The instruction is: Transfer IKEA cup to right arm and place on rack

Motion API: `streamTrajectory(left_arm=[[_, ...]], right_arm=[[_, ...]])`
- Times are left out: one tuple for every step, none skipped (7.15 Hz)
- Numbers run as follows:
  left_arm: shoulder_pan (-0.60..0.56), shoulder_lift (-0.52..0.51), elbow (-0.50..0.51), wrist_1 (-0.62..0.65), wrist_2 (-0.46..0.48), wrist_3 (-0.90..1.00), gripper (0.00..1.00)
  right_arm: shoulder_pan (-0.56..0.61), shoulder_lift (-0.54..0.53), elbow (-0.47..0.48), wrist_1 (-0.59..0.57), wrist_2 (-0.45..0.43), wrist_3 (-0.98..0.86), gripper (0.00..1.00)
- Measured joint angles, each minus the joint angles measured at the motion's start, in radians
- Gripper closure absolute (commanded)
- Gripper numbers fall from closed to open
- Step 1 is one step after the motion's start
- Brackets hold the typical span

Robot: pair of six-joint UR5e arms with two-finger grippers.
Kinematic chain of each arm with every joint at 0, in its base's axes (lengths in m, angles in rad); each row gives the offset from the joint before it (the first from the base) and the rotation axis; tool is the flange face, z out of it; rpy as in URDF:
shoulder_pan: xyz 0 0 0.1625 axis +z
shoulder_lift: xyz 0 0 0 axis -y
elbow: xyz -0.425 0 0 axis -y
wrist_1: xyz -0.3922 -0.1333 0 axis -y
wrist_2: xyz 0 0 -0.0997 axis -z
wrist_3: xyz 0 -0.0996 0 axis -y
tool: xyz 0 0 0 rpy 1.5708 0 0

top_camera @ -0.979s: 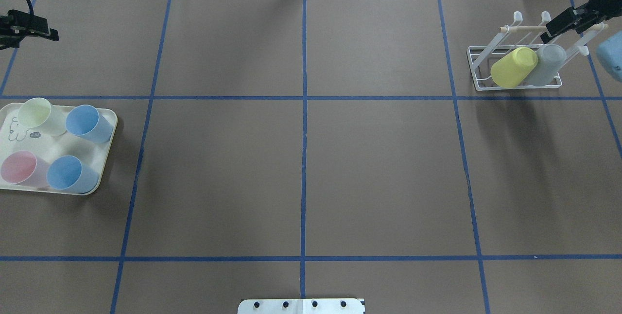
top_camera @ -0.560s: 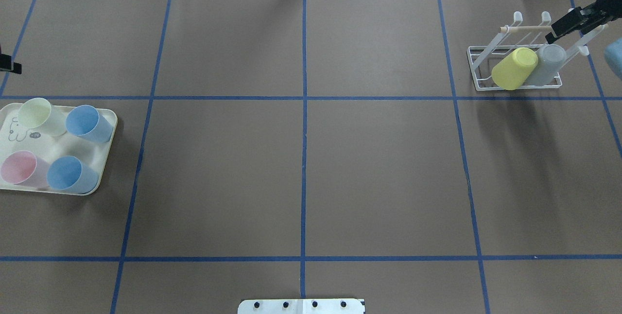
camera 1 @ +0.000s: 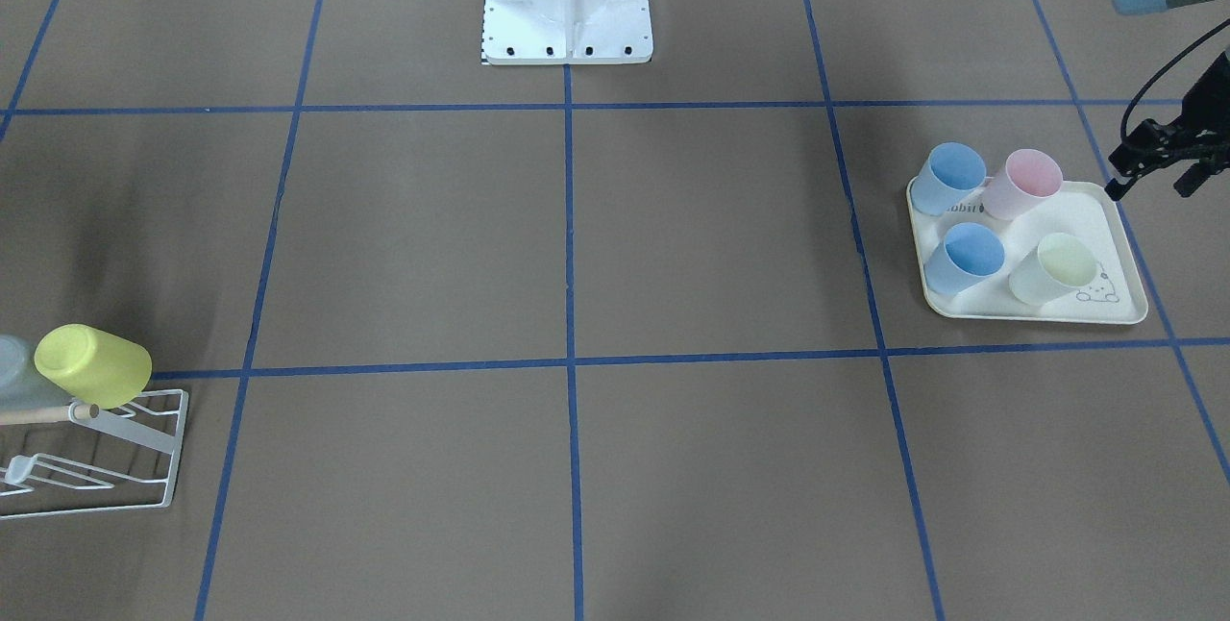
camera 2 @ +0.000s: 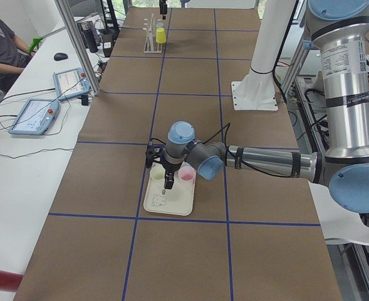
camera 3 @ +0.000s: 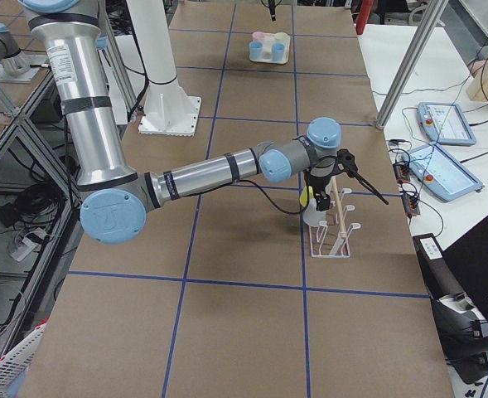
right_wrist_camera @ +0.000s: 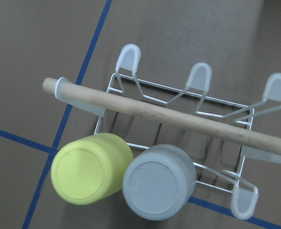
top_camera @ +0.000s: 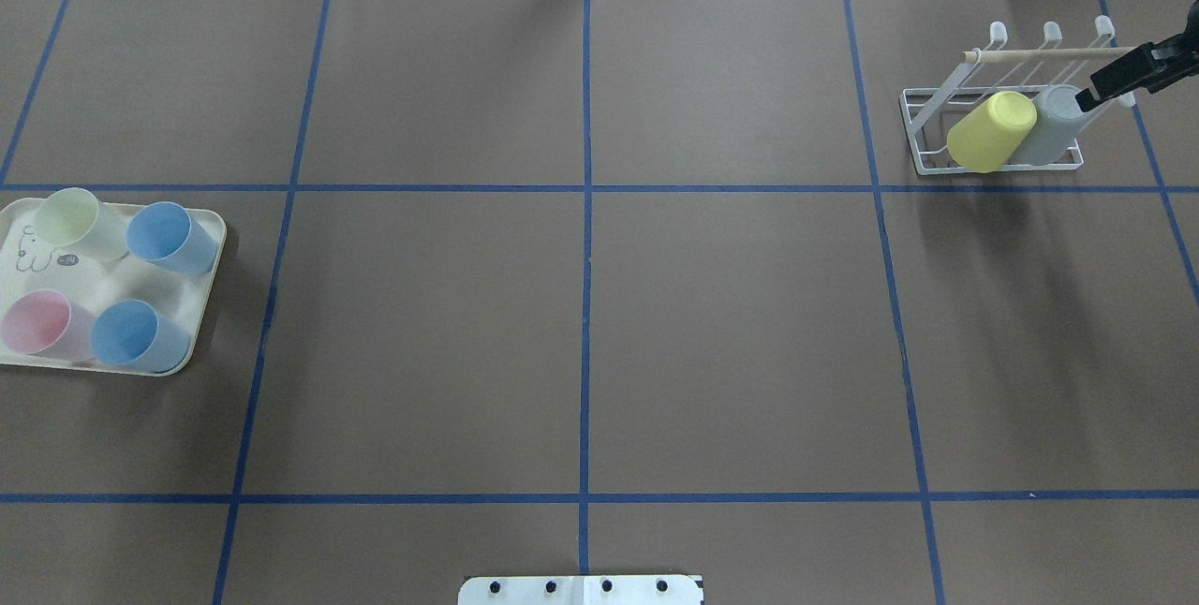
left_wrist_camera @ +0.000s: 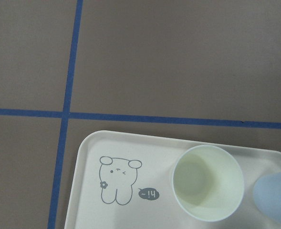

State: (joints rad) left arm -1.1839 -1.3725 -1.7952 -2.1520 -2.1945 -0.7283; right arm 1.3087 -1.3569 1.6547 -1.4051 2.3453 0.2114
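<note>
Two cups look done: the yellow plastic cup [top_camera: 990,130] and the grey plastic cup [top_camera: 1058,123] sit upside down on the small white wire rack [right_wrist_camera: 199,76], near the tabletop's far right corner. Four wait in the cream rabbit-print tray [left_wrist_camera: 145,152] at the left edge: the pale green cup [left_wrist_camera: 208,189], the pink cup [top_camera: 42,324] and two blue cups [top_camera: 169,235]. The left gripper [camera 2: 166,183] hangs over the tray and the right gripper [top_camera: 1094,94] is by the rack. Their fingers are apart. Neither seems to carry a cup, so I think the next hand-over has not begun.

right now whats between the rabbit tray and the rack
Nothing: in the overhead view the stretch from tray to rack is bare brown table crossed by blue tape lines.
</note>
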Motion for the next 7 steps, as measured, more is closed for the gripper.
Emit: streamTrajectory(left_arm=[[0.033, 0.003, 0.018, 0.0, -0.008, -0.009, 0.0], [0.067, 0.004, 0.035, -0.001, -0.012, -0.013, 0.0], [0.097, 0.007, 0.042, -0.001, -0.014, -0.015, 0.01], [0.121, 0.012, 0.044, -0.002, -0.015, -0.015, 0.16], [0.141, 0.02, 0.043, -0.004, -0.016, -0.016, 0.56], [0.153, 0.027, 0.043, -0.004, -0.019, -0.016, 0.89], [0.161, 0.032, 0.044, -0.004, -0.023, -0.016, 1.0]], right_arm=[[0.0, -0.003, 0.003, 0.0, 0.0, 0.003, 0.01], [0.0, -0.004, 0.005, 0.0, 0.0, 0.005, 0.01], [0.0, -0.005, 0.006, 0.0, 0.001, 0.006, 0.01], [0.0, -0.005, 0.006, 0.0, 0.001, 0.006, 0.01], [0.0, -0.005, 0.006, 0.0, 0.002, 0.006, 0.01], [0.0, -0.005, 0.007, 0.0, 0.002, 0.006, 0.01], [0.0, -0.005, 0.007, 0.0, 0.002, 0.006, 0.01]])
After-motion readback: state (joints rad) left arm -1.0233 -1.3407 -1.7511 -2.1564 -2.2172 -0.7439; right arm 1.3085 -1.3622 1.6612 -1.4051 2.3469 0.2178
